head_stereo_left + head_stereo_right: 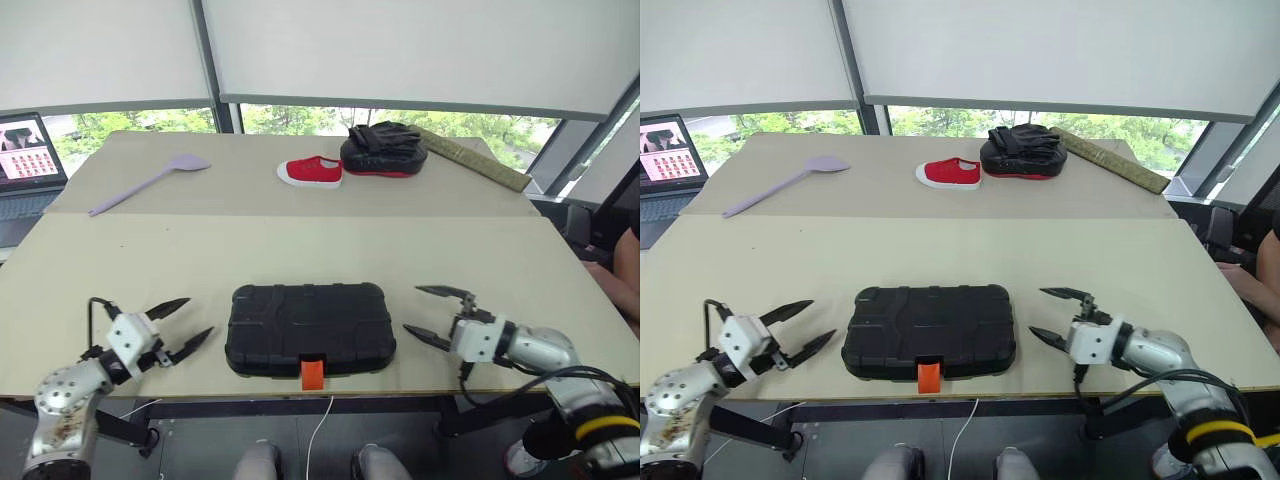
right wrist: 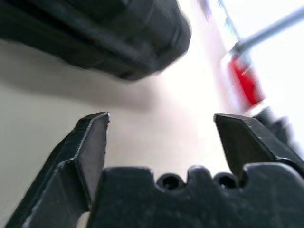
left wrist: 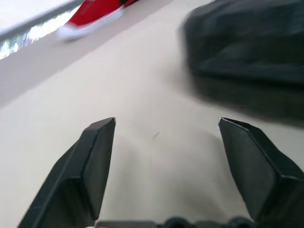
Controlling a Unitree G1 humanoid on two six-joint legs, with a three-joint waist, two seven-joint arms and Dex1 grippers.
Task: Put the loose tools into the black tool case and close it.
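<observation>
The black tool case (image 1: 309,328) lies closed, long axis along the table's near edge, orange latch (image 1: 312,374) apparently overhanging it; left gripper (image 1: 185,325) and right gripper (image 1: 430,313) spread, empty.

L gripper (image 3: 166,156) jaws apart over table (image 3: 142,95), black tool case (image 3: 247,52) ahead, red shoe (image 3: 92,14) beyond

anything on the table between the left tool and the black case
Nothing: in the left eye view, just bare tabletop separates the open left tool from the closed black tool case. The left wrist view agrees.
</observation>
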